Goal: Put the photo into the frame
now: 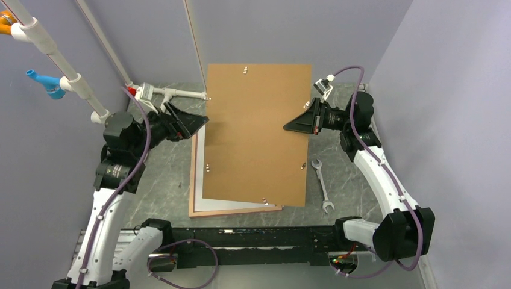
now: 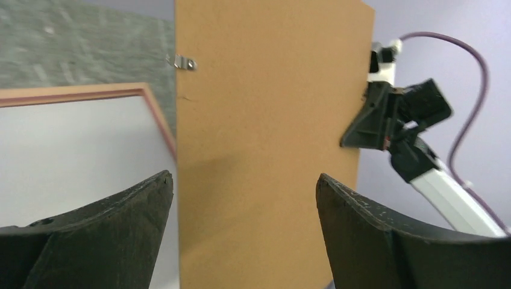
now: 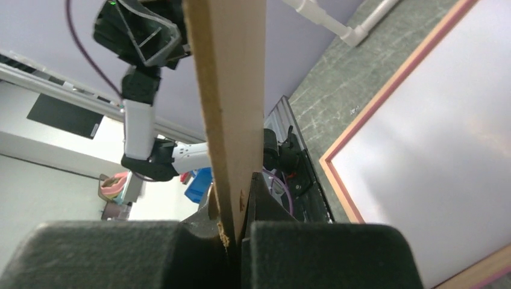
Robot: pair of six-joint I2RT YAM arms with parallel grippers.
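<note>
The brown backing board (image 1: 256, 132) hangs tilted above the table. My right gripper (image 1: 289, 127) is shut on its right edge; in the right wrist view the board (image 3: 232, 90) is pinched edge-on between the jaws (image 3: 241, 205). My left gripper (image 1: 205, 122) is open at the board's left edge, holding nothing; the board (image 2: 265, 120) faces its jaws (image 2: 244, 180). The frame (image 1: 235, 211) lies flat under the board, pinkish edges showing (image 2: 78, 93) (image 3: 373, 108). A plain white surface (image 2: 78, 150) fills it. No landscape print shows.
A wrench (image 1: 321, 183) lies on the marbled tabletop right of the frame. White pipes lie at the back left. Grey walls close in the sides and back. The arm bases sit along the near edge.
</note>
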